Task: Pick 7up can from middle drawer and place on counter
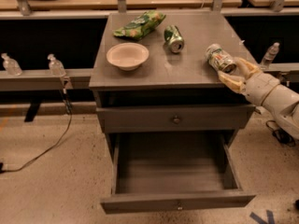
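Observation:
The 7up can (218, 57), pale silver with green print, is tilted on its side at the right edge of the counter (187, 69). My gripper (230, 71) comes in from the right and is shut on the can, with one tan finger (244, 65) behind it and the other below. I cannot tell whether the can touches the top. The middle drawer (177, 200) is pulled fully open below, and its tray is empty.
On the counter are a white bowl (127, 56), a green snack bag (140, 24) and a darker green can (174, 38) lying down. The upper drawer (176, 120) is closed. Small bottles (56, 65) stand on the left ledge and one bottle (270, 55) on the right. A cable (46, 148) lies on the floor.

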